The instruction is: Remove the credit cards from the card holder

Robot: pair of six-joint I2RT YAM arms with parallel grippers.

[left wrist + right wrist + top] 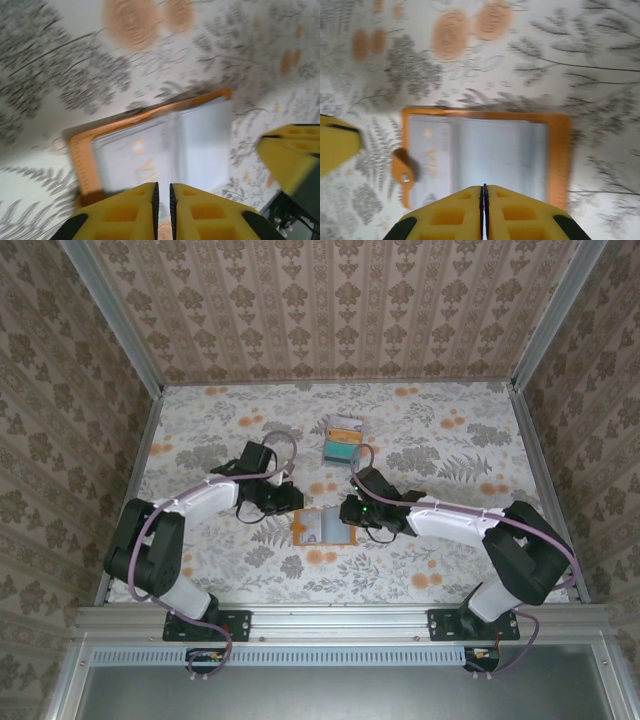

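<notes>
On the desk [200, 420], the open card holder [325, 527] lay flat, a whitish card [431, 155] inside. I saw left pincer [163, 202] and right pincer [484, 202] pressed together, empty; prodding thus could skid the card holder away.

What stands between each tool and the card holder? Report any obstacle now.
Nothing visible does. The card holder lies open and flat on the table, with the left tool and the right tool close at its two sides. The stack of cards lies farther back, off both paths.
</notes>
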